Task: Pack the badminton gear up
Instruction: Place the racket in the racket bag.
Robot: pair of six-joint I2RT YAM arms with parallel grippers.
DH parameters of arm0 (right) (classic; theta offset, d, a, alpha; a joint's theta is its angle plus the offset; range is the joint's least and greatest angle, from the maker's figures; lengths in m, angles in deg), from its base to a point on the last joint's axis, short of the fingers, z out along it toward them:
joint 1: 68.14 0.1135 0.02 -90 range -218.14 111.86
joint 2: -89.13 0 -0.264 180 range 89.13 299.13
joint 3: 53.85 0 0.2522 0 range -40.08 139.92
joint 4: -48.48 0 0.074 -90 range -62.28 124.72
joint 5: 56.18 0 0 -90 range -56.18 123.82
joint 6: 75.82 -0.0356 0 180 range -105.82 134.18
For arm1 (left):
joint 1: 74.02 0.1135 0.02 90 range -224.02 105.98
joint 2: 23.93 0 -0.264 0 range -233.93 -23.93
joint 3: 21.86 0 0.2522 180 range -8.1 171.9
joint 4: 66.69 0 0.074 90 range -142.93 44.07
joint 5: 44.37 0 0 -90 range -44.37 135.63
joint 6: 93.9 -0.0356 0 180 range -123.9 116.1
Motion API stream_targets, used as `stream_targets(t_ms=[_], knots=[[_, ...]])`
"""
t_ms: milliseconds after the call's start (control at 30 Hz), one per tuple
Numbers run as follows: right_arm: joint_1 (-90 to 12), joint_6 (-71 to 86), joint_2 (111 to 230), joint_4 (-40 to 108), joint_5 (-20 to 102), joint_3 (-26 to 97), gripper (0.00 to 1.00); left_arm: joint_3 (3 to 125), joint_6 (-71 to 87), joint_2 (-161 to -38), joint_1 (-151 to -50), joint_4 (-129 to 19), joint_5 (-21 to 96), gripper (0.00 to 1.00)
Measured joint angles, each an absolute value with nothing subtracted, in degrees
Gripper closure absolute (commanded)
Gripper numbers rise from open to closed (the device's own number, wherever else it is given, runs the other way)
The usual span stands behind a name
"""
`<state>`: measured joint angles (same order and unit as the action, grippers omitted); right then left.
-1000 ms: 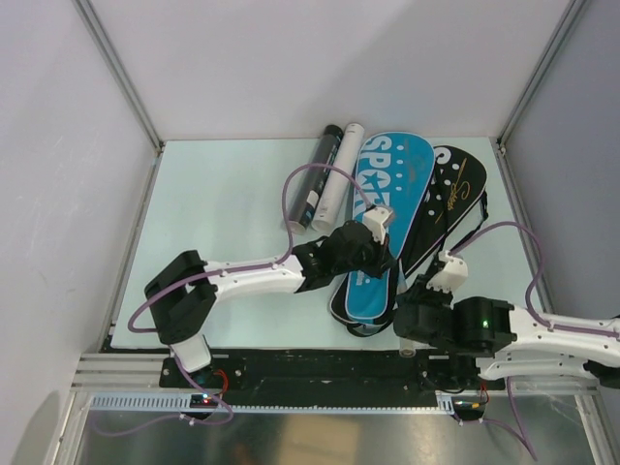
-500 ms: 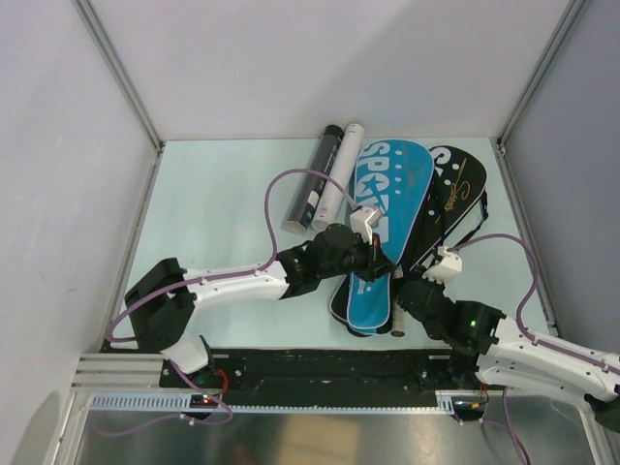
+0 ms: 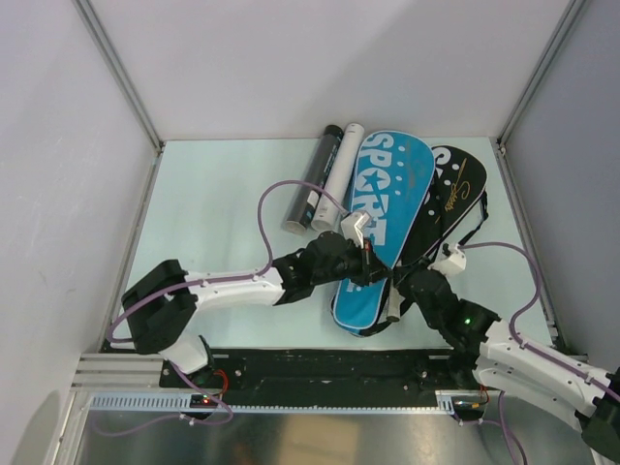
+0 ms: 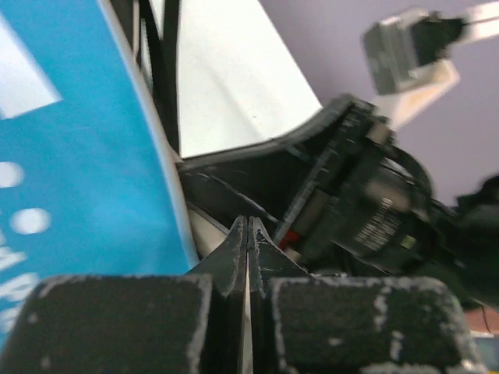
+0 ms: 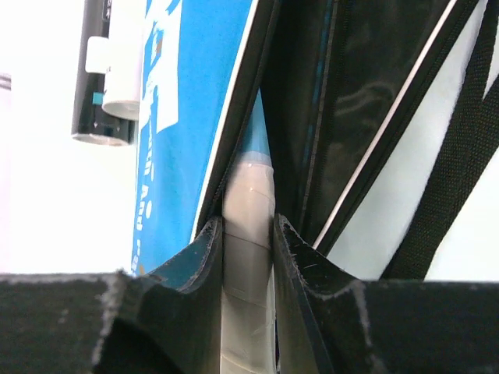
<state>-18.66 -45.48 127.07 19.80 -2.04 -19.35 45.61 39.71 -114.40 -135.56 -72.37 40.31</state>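
On the far part of the pale worktop (image 3: pixel 213 213), a black tube (image 3: pixel 312 179) and a white tube (image 3: pixel 339 172) lie side by side, the white one touching the blue bag's left edge. The left hand (image 4: pixel 248 234) is pinched fully closed at the near right edge of the blue bag (image 3: pixel 386 218); whether it grips anything there cannot be told. The right hand (image 5: pixel 248 226) is narrowly clamped on a pale-wrapped racket handle (image 5: pixel 248 187) that runs into the blue bag's near opening. The black bag (image 3: pixel 450 194) lies partly beneath the blue bag, further right, its strap (image 5: pixel 456 164) trailing beside it.
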Motion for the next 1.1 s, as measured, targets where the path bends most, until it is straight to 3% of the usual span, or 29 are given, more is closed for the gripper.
stream_targets(t_ms=[167, 233, 467, 533, 700, 900, 1100], knots=[[-21.1, -45.5, 127.5, 26.5, -0.7, -23.1, 1.0, 44.5, 41.9, -111.7, -136.2, -74.8, 39.1, 1.0], [-21.3, -45.6, 127.6, 29.9, 0.0, -25.0, 1.0, 44.1, 42.6, -110.7, -136.3, -75.8, 38.9, 0.95], [-21.7, -46.0, 127.3, 33.8, 0.6, -27.8, 1.0, 41.8, 40.9, -108.1, -135.3, -73.2, 39.7, 0.53], [-21.9, -46.2, 127.1, 34.2, 0.8, -28.0, 1.0, 40.5, 39.1, -105.5, -134.6, -68.1, 42.4, 0.47], [-22.1, -46.4, 127.3, 35.7, 1.3, -28.7, 0.89, 38.3, 35.6, -99.3, -130.1, -56.4, 48.5, 0.44], [-22.2, -46.6, 131.6, 40.1, 3.3, -29.8, 0.87, 34.4, 33.7, -96.8, -122.0, -50.2, 49.7, 0.42], [-22.5, -47.6, 136.0, 43.4, 5.9, -29.8, 0.71, 34.2, 32.5, -101.7, -121.2, -48.9, 46.3, 0.43]])
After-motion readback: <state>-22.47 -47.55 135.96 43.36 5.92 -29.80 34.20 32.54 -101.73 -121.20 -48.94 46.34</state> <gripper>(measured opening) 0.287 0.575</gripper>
